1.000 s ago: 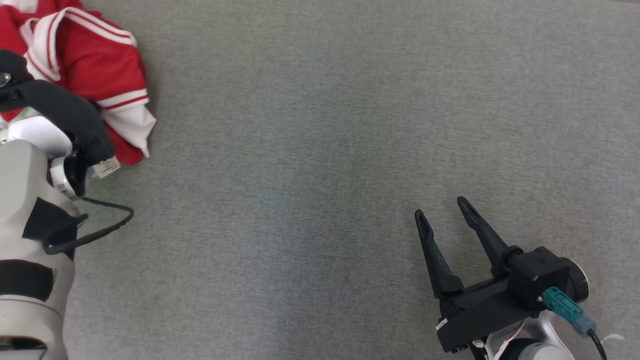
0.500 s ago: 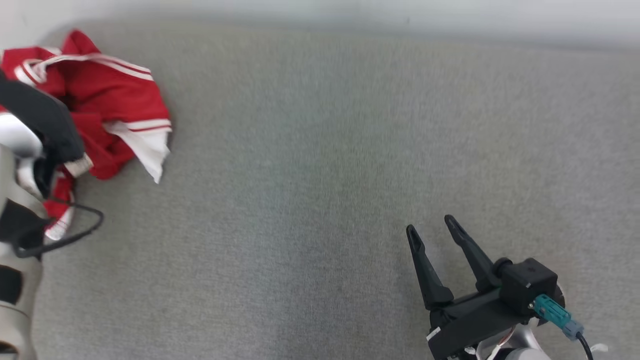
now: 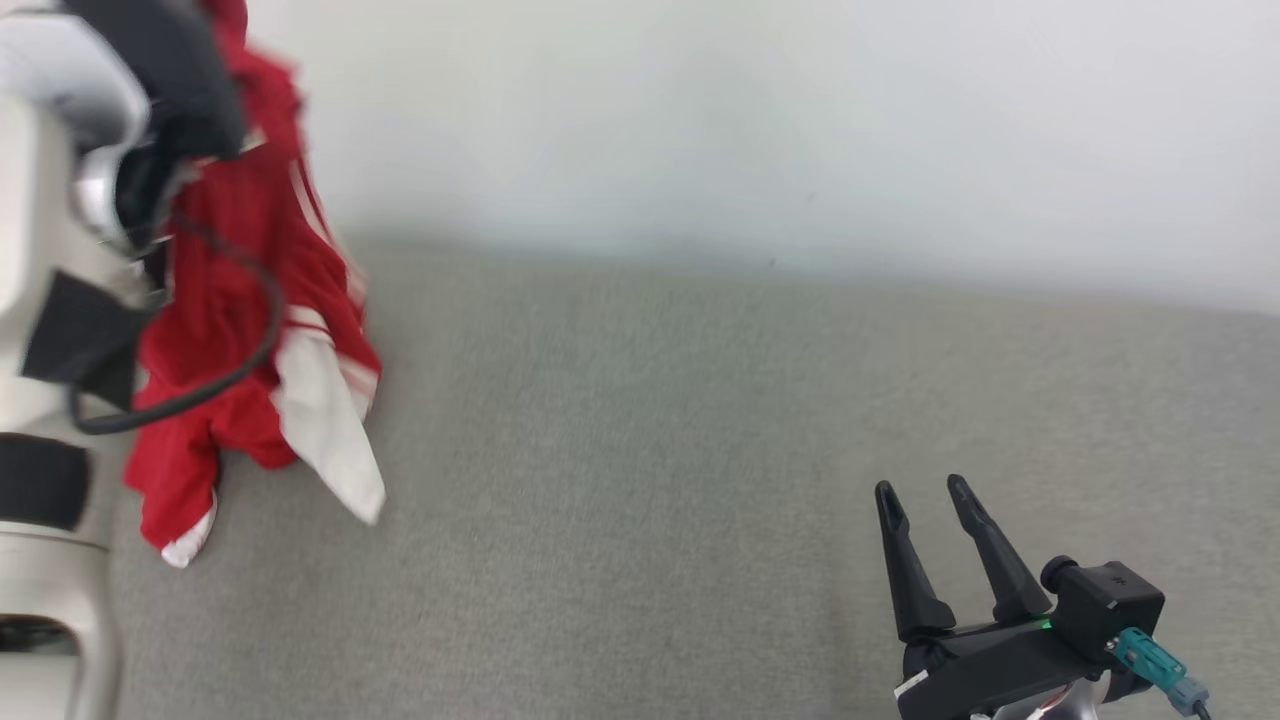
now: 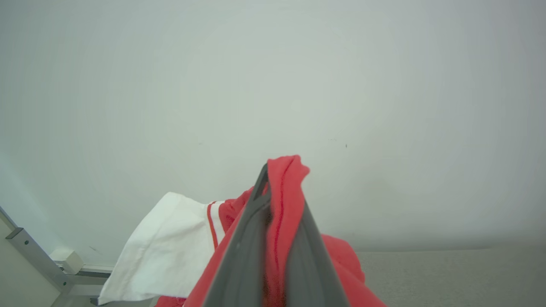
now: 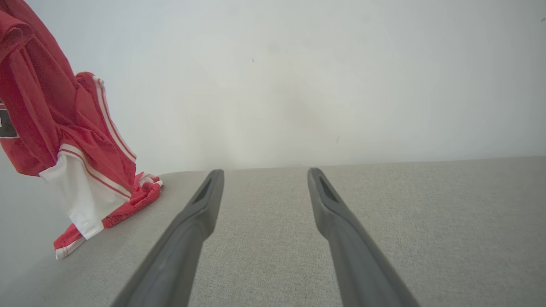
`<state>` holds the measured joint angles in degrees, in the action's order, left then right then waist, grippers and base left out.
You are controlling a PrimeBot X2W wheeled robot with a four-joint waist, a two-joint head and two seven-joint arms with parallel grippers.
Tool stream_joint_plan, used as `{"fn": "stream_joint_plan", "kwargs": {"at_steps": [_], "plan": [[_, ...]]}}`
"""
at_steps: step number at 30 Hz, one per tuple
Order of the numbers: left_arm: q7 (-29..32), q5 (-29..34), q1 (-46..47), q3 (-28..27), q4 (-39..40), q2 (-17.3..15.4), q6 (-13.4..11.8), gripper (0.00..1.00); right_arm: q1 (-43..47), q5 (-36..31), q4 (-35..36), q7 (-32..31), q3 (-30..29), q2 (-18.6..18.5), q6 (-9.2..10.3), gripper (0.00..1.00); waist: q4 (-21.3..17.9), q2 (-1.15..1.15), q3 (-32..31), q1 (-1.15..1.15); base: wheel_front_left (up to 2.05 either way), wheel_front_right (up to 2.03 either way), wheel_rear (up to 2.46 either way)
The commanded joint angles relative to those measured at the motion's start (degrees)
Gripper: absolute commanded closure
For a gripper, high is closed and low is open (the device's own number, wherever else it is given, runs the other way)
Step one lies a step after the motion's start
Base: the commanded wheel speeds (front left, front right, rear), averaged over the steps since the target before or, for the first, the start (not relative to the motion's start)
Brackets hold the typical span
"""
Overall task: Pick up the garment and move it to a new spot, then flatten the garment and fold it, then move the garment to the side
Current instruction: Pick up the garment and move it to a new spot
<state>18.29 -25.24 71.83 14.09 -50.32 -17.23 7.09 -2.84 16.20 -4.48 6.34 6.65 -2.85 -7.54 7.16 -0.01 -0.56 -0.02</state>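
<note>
Garment [image 3: 230, 330], red with white stripes and a white panel, hangs in one long bunch over the left end of the table [image 3: 700, 480]. Most of it is up in the air in front of the pale wall [image 3: 700, 120] beyond the table's far edge. Its lowest folds rest on the table's grey cloth close to the left edge. The left gripper [image 4: 277, 187] is pinched tight on a ridge of red fabric at the top of the bunch, with cloth spilling out on both sides of its fingers. To my eye that single high pinch lets the weight pull the crumpled heap downward, so it can be carried off to a fresh spot on the table. The hem trailing on the table suggests it needs more height, or it will drag.

The right gripper [image 3: 920, 487] sits low over the right end of the table, well apart from the cloth. Its two fingers are spread and hold nothing. I take it as waiting there, keeping the middle of the table free for laying the cloth out.
</note>
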Motion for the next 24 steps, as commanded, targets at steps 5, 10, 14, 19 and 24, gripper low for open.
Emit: {"fn": "stream_joint_plan", "kwargs": {"at_steps": [5,10,14,19,24], "plan": [[-1.23,-5.33,-3.38,0.27,7.63,5.1,0.45,1.0,0.78,-0.71,-0.05,-0.54,-0.83,-0.08,0.1,0.0,-7.27,0.01,-6.44,0.02,0.0,0.0,0.0],[-1.99,-8.32,-7.24,1.39,14.0,9.46,0.34,1.0,1.2,-2.11,1.32,-2.31,-1.72,-0.07,0.1,0.0,-12.85,0.01,-6.17,0.02,0.0,0.0,0.0],[-3.75,-10.13,-10.67,1.11,18.01,11.75,-0.92,1.0,1.56,-2.84,2.96,-3.7,-2.56,-0.07,0.11,0.0,-17.39,0.01,-5.14,0.02,0.0,0.0,0.0],[-4.5,-9.74,-14.15,3.17,21.23,12.99,-2.69,1.0,1.65,-3.66,4.77,-5.02,-2.98,-0.09,0.11,0.0,-22.37,0.01,-3.23,0.02,0.0,0.0,0.0],[-5.02,-8.91,-16.6,4.23,22.66,13.0,-3.95,1.0,1.64,-3.16,5.79,-5.42,-2.89,-0.05,0.11,0.0,-25.08,0.01,-1.53,0.02,0.0,0.0,0.0]]}}
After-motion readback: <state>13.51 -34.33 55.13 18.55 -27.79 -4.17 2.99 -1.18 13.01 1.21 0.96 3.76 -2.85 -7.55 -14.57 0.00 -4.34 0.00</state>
